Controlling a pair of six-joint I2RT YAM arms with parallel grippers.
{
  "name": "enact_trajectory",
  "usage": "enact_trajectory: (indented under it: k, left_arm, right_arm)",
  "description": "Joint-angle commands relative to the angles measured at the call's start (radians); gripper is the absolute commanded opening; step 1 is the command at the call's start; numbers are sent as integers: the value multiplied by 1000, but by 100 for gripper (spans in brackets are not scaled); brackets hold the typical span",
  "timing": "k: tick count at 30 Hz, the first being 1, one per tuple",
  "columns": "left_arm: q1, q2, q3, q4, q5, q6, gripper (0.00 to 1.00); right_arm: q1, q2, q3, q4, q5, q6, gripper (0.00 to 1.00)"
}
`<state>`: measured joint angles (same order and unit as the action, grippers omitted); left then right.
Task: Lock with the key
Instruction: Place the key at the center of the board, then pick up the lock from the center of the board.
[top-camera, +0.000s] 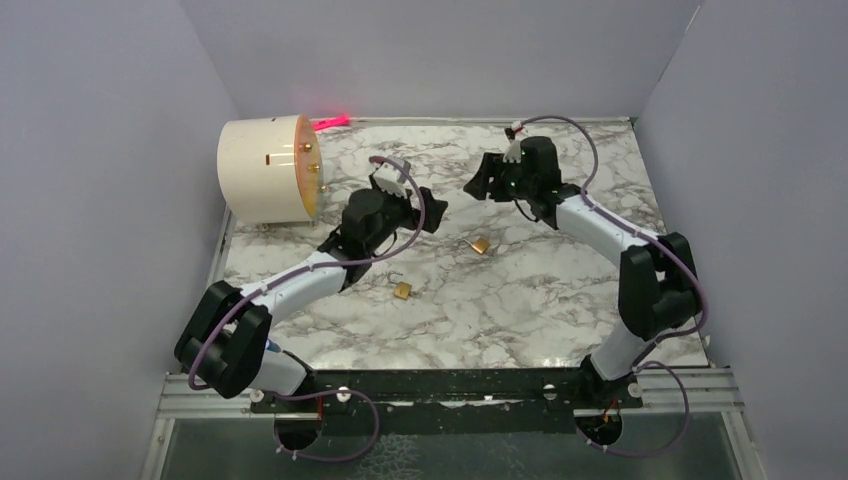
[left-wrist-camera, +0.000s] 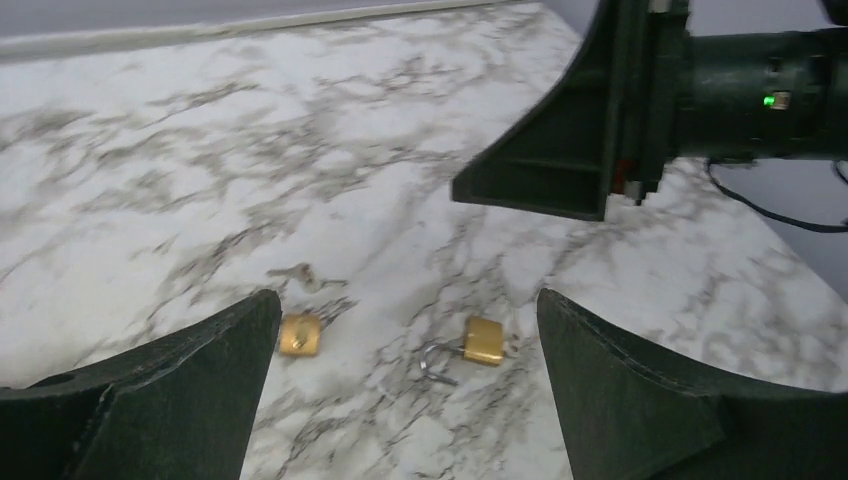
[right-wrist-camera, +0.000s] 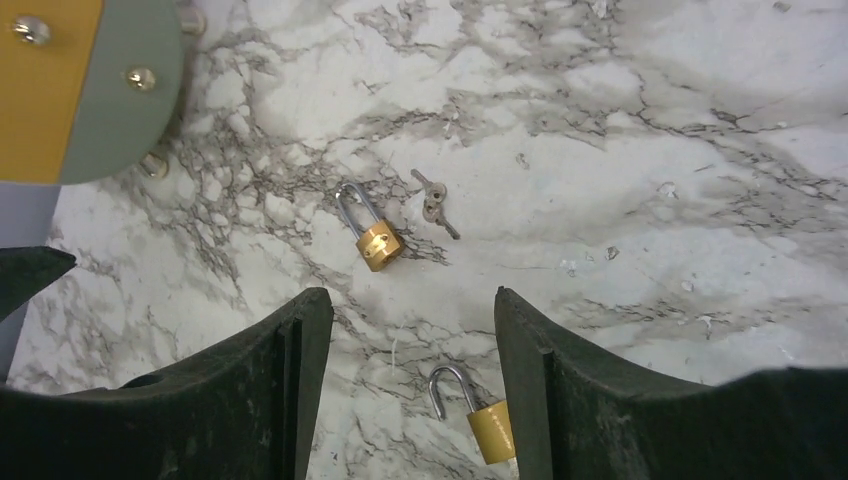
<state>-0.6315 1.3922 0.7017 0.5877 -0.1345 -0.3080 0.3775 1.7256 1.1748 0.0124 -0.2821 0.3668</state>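
**Top view.** You held both arms over the desk (top-camera: 560, 300) with nothing carried. The left fingers (top-camera: 430, 208) and right fingers (top-camera: 472, 185) stood apart, facing one another without contact. Two brass locks lay below: the open padlock (top-camera: 480, 244) under the right fingers, and the second padlock (top-camera: 403, 291) nearer the left arm (this matching was my judgement from the wrist views).

**Left wrist view.** The left fingers (left-wrist-camera: 200, 390) were spread wide and empty. The key (left-wrist-camera: 300, 275) lay flat just beyond the second padlock (left-wrist-camera: 300, 335). The open padlock (left-wrist-camera: 484, 340) lay apart to the right, shackle swung out. The second padlock sat at one finger's edge, so part of it may have been covered.

**Right wrist view.** The right fingers (right-wrist-camera: 250, 400) were likewise parted on nothing. The key (right-wrist-camera: 435, 205) lay just beside the second padlock (right-wrist-camera: 378, 243). The open padlock (right-wrist-camera: 492, 432) lay low in frame, close by one finger.

The step in hand, as I judged it, was the reach for the key. You needed to descend squarely over its head with the fingers straddling it, since a thin key flat on the desk slides from a glancing pinch. The other arm needed to steady the open padlock's body before insertion.

Not established:
- either keyhole
- whether the second shackle was seated
- the key's place in the top view
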Motion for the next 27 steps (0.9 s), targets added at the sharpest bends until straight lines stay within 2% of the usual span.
enact_trajectory:
  k: [1, 4, 5, 6, 7, 10, 12, 14, 17, 21, 27]
  left_arm:
    - [81, 5, 219, -271, 760, 72, 98]
    - [82, 5, 300, -429, 1004, 139, 98]
    - [84, 3, 308, -464, 1137, 156, 98]
    - [82, -2, 303, -456, 1356, 182, 99]
    - [77, -21, 292, -452, 1422, 184, 99]
    - [88, -72, 307, -543, 1136, 237, 98]
    - [90, -97, 313, -518, 880, 210, 98]
    - [92, -102, 323, -502, 720, 207, 98]
    - [92, -100, 318, -446, 685, 210, 98]
    - [91, -93, 337, -450, 642, 191, 98]
    - [92, -155, 253, -378, 550, 169, 98]
  right_arm:
    - [8, -112, -56, -4, 55, 2, 65]
    - [8, -176, -108, -9, 65, -2, 65]
    - [8, -198, -124, -22, 68, -4, 65]
    - [8, -219, -140, -36, 71, -6, 65]
    - [8, -241, -152, -39, 74, -6, 65]
    - [8, -293, -182, -57, 73, -2, 65]
    - [8, -330, -201, -56, 73, 5, 66]
    - [8, -354, -215, -55, 67, 10, 66]
    - [8, -380, -225, -60, 51, 16, 66]
    - [8, -397, -208, -91, 12, 2, 66]
    - [8, -472, -230, -115, 88, -7, 68]
